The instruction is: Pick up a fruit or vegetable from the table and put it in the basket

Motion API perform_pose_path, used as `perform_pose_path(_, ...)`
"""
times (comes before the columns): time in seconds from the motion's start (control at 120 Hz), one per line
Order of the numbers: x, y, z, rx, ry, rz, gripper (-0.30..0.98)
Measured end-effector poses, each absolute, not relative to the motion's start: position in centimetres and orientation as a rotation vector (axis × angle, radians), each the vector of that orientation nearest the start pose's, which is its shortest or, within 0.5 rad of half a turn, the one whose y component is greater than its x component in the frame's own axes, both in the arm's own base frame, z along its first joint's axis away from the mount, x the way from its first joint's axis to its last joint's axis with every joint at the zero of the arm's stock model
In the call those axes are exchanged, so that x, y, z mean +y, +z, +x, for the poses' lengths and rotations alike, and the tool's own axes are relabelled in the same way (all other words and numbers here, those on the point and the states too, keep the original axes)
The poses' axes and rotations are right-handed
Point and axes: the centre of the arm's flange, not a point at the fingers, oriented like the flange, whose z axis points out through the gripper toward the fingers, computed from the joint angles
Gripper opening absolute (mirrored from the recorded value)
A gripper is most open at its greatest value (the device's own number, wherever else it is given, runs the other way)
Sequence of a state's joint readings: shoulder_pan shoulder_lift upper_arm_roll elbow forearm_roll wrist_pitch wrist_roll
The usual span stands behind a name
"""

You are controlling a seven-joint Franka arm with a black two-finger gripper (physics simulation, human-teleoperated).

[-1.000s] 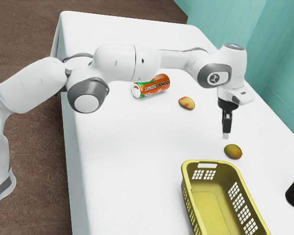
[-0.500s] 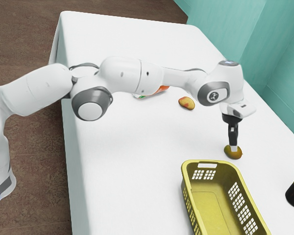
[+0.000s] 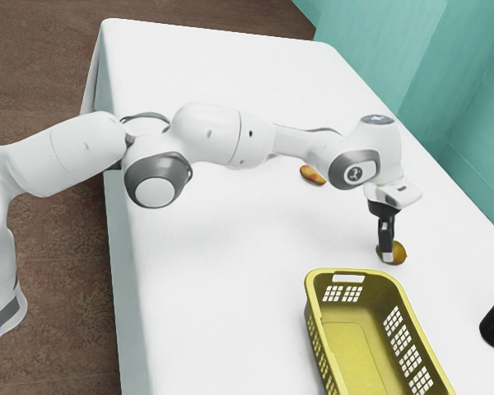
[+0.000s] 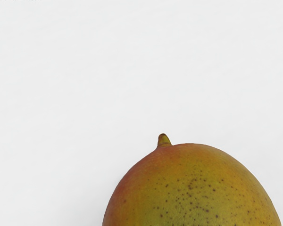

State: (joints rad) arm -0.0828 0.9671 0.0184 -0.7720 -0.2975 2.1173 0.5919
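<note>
The mango [image 3: 399, 253] lies at the tip of the gripper [image 3: 386, 257], stem [image 4: 164, 140] toward the exterior view's right; whether the gripper is closed cannot be told

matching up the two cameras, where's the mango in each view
Exterior view: toward the exterior view's right, beyond the basket and partly behind the gripper's tip, the mango.
Wrist view: large and close, cut off by the picture's edge, its stem in sight.
Shared landmark: the white tabletop around it.
</note>
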Motion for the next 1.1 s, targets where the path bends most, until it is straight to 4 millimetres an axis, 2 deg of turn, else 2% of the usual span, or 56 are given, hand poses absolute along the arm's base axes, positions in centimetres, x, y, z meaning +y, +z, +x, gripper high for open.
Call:
perform_pose_path(0.167, -7.4, 39.7, 81.8, 0.901, -0.713, -3.091, 0.67)
perform_pose_path(0.3, -7.5, 39.8, 81.8, 0.924, -0.728, -3.101, 0.40)
perform_pose_path(0.4, -7.6, 40.3, 81.7, 0.943, -0.736, -3.095, 0.28)
perform_pose_path(0.467, -7.6, 42.5, 81.3, 0.961, -0.748, -3.073, 0.24)
perform_pose_path(0.6, -6.8, 50.5, 79.4, 0.985, -0.769, -3.023, 0.22)
perform_pose_path(0.717, -7.0, 53.5, 77.7, 1.026, -0.692, -3.023, 0.21)
perform_pose_path(0.75, -7.9, 54.3, 77.1, 1.054, -0.659, -3.019, 0.20)
perform_pose_path(0.8, -10.7, 56.0, 75.5, 1.125, -0.607, -2.998, 0.20)
perform_pose_path(0.85, -13.4, 57.6, 72.9, 1.190, -0.519, -2.982, 0.20)
perform_pose_path(0.917, -16.3, 58.7, 69.9, 1.259, -0.419, -2.958, 0.21)
perform_pose_path(1.1, -23.9, 57.1, 64.8, 1.412, -0.215, -2.911, 0.20)
